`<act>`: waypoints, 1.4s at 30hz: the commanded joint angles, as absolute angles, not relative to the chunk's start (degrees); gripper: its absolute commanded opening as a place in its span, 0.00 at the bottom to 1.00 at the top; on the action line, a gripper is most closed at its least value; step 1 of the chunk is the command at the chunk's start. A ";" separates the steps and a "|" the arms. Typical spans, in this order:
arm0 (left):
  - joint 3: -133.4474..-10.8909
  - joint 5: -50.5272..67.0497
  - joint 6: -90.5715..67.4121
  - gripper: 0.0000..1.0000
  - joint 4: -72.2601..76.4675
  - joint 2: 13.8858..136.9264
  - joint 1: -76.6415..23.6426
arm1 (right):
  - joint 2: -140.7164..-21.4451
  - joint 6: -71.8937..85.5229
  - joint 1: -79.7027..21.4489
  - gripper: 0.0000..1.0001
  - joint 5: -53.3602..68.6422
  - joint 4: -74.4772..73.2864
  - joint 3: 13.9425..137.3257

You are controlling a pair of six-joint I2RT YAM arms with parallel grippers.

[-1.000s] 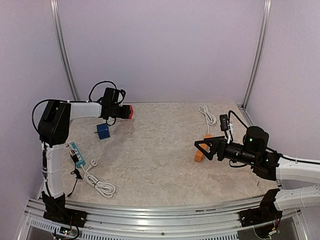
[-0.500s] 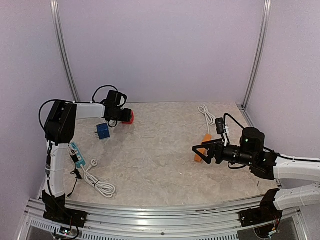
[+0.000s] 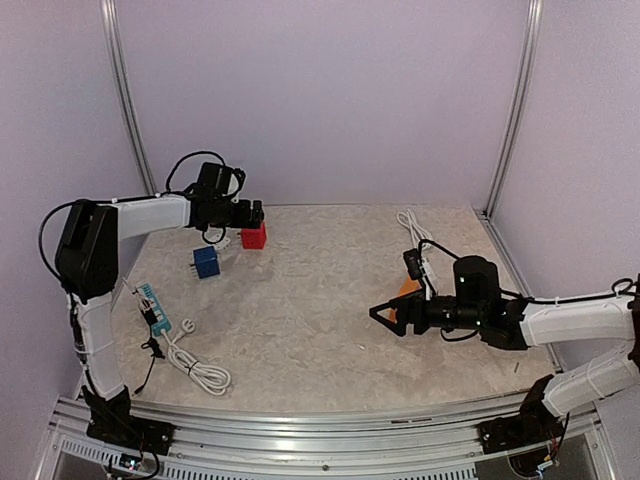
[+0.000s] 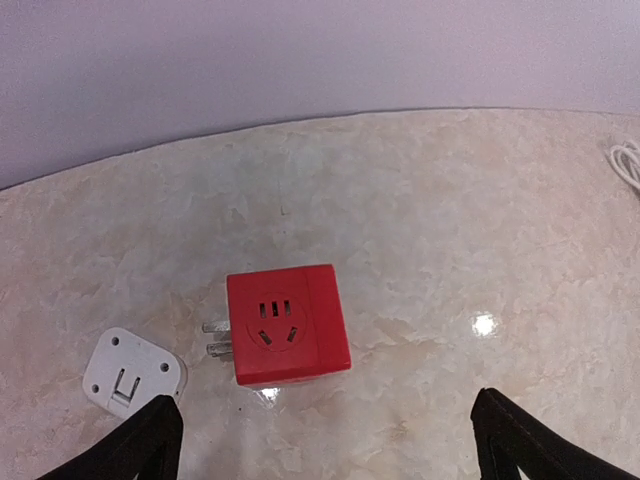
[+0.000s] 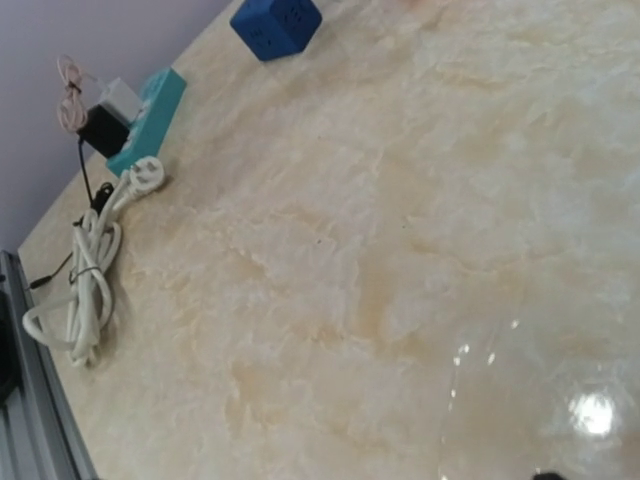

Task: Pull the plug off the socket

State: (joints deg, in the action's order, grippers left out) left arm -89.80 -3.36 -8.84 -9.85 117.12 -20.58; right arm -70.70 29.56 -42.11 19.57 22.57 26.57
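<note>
A red cube socket (image 3: 253, 236) lies on the table at the back left, with its two metal prongs pointing left in the left wrist view (image 4: 287, 325). A small white plug (image 4: 130, 372) lies apart from it at its left. My left gripper (image 3: 256, 214) hovers just above the cube, open and empty, its fingertips (image 4: 145, 440) at the bottom corners of its view. My right gripper (image 3: 381, 312) is open and empty over the middle right of the table. Its fingers are out of its own wrist view. An orange socket (image 3: 404, 296) lies just behind it.
A blue cube socket (image 3: 207, 262) sits near the red one and also shows in the right wrist view (image 5: 275, 25). A teal power strip (image 3: 155, 308) with a black plug (image 5: 100, 130) in it lies at the left edge. A coiled white cable (image 3: 195, 368) is near it, another (image 3: 412, 228) at the back right.
The left arm brought the red cube down to the table and let it go, then rose. The right gripper moved left over the table, away from the orange socket.
</note>
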 commanded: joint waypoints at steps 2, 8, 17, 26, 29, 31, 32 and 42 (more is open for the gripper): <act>-82.05 -2.25 -12.82 0.99 -9.31 101.96 -22.80 | -78.26 26.19 -44.21 0.89 21.88 24.08 33.41; -72.22 -5.49 -14.92 0.99 -11.75 88.40 -25.98 | -90.87 23.72 -49.49 0.84 23.02 22.78 44.03; -62.13 -6.63 -18.08 0.99 -19.92 69.47 -26.36 | -111.23 27.82 -60.06 0.78 23.83 26.49 59.57; -53.53 -9.30 -21.55 0.99 -23.75 54.14 -26.11 | -125.51 29.91 -67.69 0.78 26.70 25.40 75.86; -53.09 -9.91 -21.71 0.99 -25.04 51.89 -25.99 | -128.01 30.42 -68.89 0.79 27.54 25.06 78.44; -52.87 -10.02 -21.71 0.99 -25.46 51.24 -25.85 | -129.65 30.77 -69.73 0.83 28.03 25.07 79.94; -52.76 -10.03 -21.71 0.99 -25.55 51.09 -25.85 | -130.44 30.90 -70.24 0.85 28.18 25.05 80.61; -50.92 -9.70 -22.32 0.99 -25.28 49.69 -25.75 | -136.32 31.08 -71.77 0.88 25.66 23.00 86.85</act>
State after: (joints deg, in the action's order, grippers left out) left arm -51.79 -9.43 -21.56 -24.16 51.07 -26.06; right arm -133.67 31.03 -71.31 27.16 24.64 83.72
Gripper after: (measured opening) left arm 0.987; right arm 0.894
